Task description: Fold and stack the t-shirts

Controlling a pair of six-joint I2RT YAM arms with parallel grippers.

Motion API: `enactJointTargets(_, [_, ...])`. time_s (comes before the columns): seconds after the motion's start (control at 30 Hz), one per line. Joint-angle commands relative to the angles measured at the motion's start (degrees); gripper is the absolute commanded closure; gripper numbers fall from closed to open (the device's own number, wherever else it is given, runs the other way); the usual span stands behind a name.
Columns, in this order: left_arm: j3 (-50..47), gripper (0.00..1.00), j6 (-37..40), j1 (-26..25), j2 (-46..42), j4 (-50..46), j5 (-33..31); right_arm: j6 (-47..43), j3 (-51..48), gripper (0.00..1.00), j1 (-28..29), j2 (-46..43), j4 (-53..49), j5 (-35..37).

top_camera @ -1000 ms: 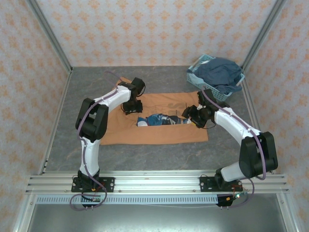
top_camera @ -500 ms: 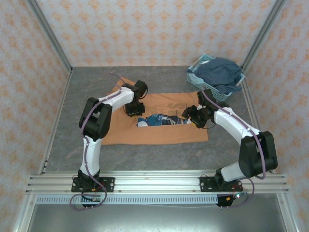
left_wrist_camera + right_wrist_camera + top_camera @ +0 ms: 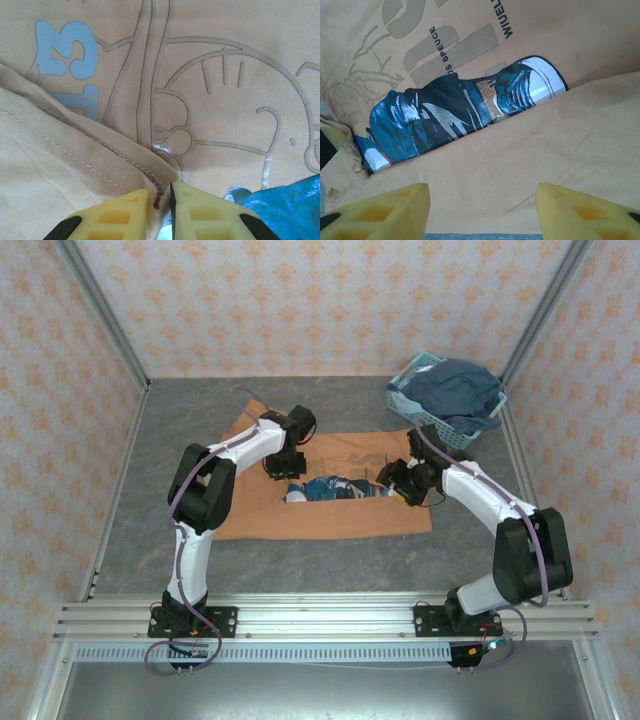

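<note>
An orange-tan t-shirt [image 3: 330, 518] lies spread across the middle of the table, its near half folded up so a blue-and-white print [image 3: 335, 487] shows in a strip. My left gripper [image 3: 283, 468] is down on the shirt's left part. In the left wrist view it [image 3: 160, 194] is shut on a bunched stitched hem of the t-shirt [image 3: 75, 150], next to pale line drawings. My right gripper [image 3: 393, 480] sits at the shirt's right end. Its jaws [image 3: 482, 202] stand open over plain orange t-shirt cloth [image 3: 530, 150], with nothing between them.
A light-blue lattice basket [image 3: 402, 400] stands at the back right corner with a dark blue garment [image 3: 455, 390] heaped in it. Grey table [image 3: 180, 430] surrounds the shirt. Patterned walls and metal posts close in the left, right and back sides.
My left gripper has closed on the shirt's hem and shifted a little to the right across the shirt. The right arm has stayed still.
</note>
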Motion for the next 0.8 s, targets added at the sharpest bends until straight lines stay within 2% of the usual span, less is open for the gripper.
enactJointTargets(0.0, [0.21,0.82,1.02,-0.32,0.38,-1.99,-1.51,0.13,0.53,0.42,0.24,0.41,0.03,-0.19])
enactJointTargets(0.23, [0.84,0.83,1.0,-1.15,0.97,-0.85,-0.06,0.13,0.17,0.42,0.25,0.42,0.12,0.0])
enactJointTargets(0.33, [1.31,0.79,1.17,-1.55,2.17,-0.76,0.51,0.34,0.09,0.42,0.24,0.34,-0.13,1.02])
enactJointTargets(0.4, [1.09,0.71,1.28,-1.56,2.08,-0.29,0.48,0.48,0.09,0.42,0.24,0.08,-0.4,2.21])
enactJointTargets(0.5, [0.39,0.51,0.85,-1.6,-0.96,0.38,-1.9,0.59,-0.47,0.43,0.14,-0.54,-0.82,4.64])
enactJointTargets(0.57, [-0.45,0.46,-0.11,-1.47,-4.72,0.57,-4.53,0.86,-1.56,0.44,-0.17,-0.81,-0.89,6.28])
enactJointTargets(0.67, [-3.72,0.44,-3.6,-0.26,-11.55,1.24,-6.07,1.77,-3.69,0.54,-1.51,-0.44,-0.15,6.72])
enactJointTargets(0.77, [-9.79,0.45,-7.28,2.75,-18.33,2.45,-3.8,1.86,-4.57,0.69,-2.84,1.06,-0.35,8.12])
